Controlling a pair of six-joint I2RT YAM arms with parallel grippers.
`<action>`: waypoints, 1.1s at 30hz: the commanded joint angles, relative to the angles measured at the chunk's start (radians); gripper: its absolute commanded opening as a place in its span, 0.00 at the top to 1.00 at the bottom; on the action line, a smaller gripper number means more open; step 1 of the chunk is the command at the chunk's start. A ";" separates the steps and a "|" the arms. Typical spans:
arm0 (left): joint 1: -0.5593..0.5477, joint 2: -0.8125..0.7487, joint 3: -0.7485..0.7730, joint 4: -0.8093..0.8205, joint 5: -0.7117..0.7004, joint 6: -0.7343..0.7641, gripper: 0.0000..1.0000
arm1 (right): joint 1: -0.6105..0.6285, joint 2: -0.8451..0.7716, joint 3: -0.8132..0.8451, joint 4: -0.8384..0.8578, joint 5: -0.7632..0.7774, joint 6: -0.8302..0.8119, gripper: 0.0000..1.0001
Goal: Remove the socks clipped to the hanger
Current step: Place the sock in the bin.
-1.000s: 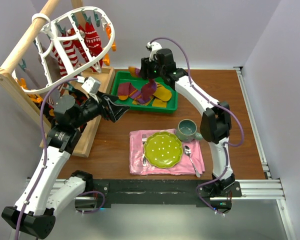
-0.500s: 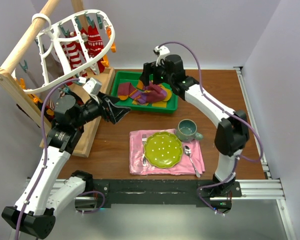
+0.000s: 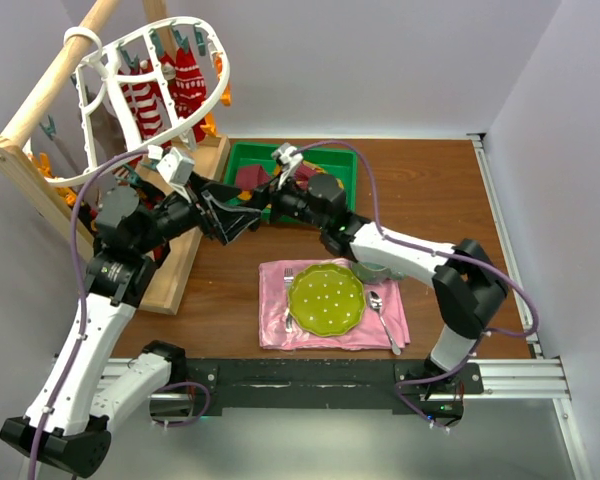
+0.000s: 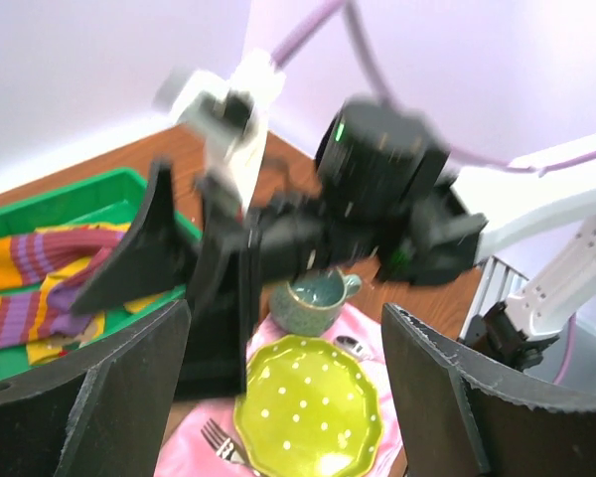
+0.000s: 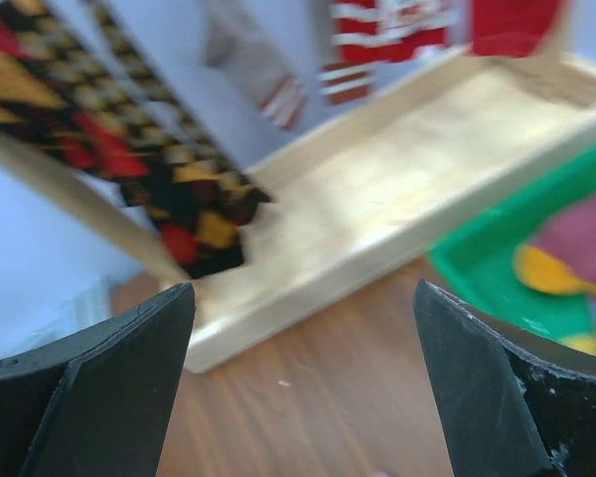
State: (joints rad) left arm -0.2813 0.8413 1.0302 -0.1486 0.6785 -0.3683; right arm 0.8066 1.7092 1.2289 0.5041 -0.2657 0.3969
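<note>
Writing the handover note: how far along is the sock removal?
Done: several socks lie in the green tray. In hand: nothing; the left gripper and right gripper are both open and empty. Left: red-and-white striped socks are clipped to the hanger, and an argyle sock hangs by the wooden rack.

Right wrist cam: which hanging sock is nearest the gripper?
The dark argyle sock at left, black with red and yellow diamonds. The red-and-white striped socks hang farther back, at the top edge.
</note>
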 commanded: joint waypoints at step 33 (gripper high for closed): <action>0.005 -0.097 0.370 -0.132 -0.349 -0.150 0.16 | 0.264 0.457 0.547 0.134 0.149 0.088 0.11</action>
State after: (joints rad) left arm -0.2813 0.7647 1.3769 -0.2325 0.3706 -0.5228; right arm 1.0668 2.1578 1.7123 0.6418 -0.1410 0.4782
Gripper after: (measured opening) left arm 0.834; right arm 0.944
